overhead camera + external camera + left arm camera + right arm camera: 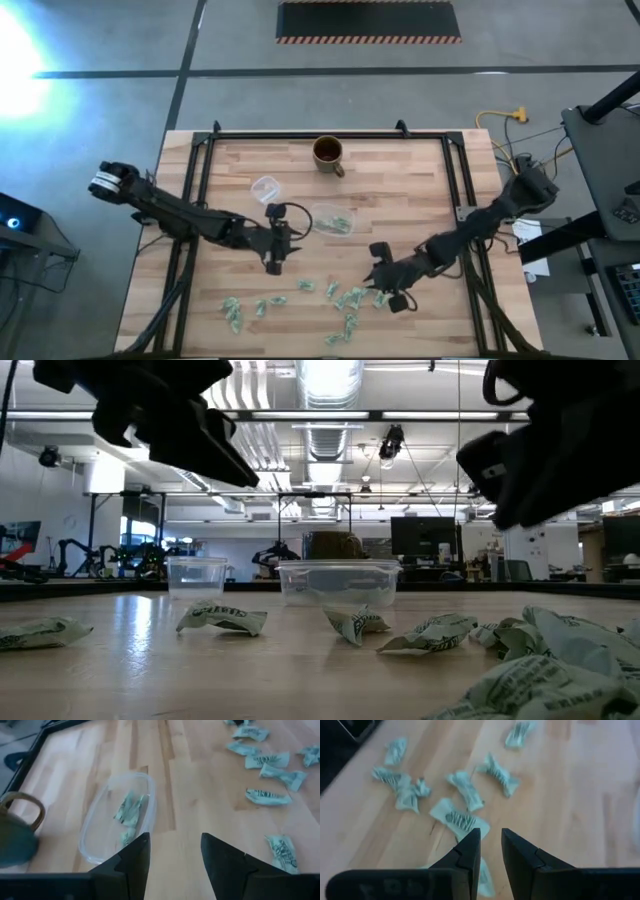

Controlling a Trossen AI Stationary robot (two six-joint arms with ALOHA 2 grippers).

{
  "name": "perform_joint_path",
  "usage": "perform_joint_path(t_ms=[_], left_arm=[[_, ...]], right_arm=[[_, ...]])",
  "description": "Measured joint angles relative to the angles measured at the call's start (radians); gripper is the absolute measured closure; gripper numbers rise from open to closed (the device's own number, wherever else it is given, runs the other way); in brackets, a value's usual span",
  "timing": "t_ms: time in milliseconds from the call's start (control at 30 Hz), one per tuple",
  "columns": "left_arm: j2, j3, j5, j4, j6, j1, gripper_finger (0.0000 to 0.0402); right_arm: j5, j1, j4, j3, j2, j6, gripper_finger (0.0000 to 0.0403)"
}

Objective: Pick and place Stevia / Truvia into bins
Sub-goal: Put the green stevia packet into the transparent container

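Sachets (pixel 345 298), pale green and white, lie scattered over the near part of the wooden table (pixel 400 200), most in a loose cluster toward the right, a few singles toward the left. Several more sit inside the tub (pixel 332 220), which stands near the table's middle; wrist view shows them lying together against its floor. Left tool (pixel 272 262) hangs just beside the tub on its left and nearer the front edge, above bare wood, fingers (pixel 131 865) spread apart with nothing between them: released. Right tool (pixel 379 277) is low over the right-hand cluster, fingers (pixel 469 851) drawn fairly close with a narrow gap showing wood; one sachet lies just ahead of the tips, another partly under one finger. Nothing seen pinched between them, so not gripping, though only partly apart. Small round cup (pixel 265 187) stands left of the tub and farther back, apart from it. Brown mug (pixel 328 153) stands near the far edge, behind both.
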Motion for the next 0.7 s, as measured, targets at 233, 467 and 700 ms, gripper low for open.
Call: perform_joint_path(t_ms=[233, 467, 700], left_arm=[[-0.055, -0.059, -0.014, 0.007, -0.036, -0.015, 0.0242], [-0.065, -0.094, -0.032, 0.052, -0.035, -0.017, 0.0242], [-0.065, -0.097, -0.037, 0.049, -0.034, -0.018, 0.0242]], right_arm=[[-0.074, 0.003, 0.085, 0.016, 0.092, 0.042, 0.0335], [-0.077, 0.003, 0.126, 0.020, 0.143, 0.042, 0.0325], [-0.075, 0.002, 0.113, 0.018, 0.151, 0.051, 0.0291]])
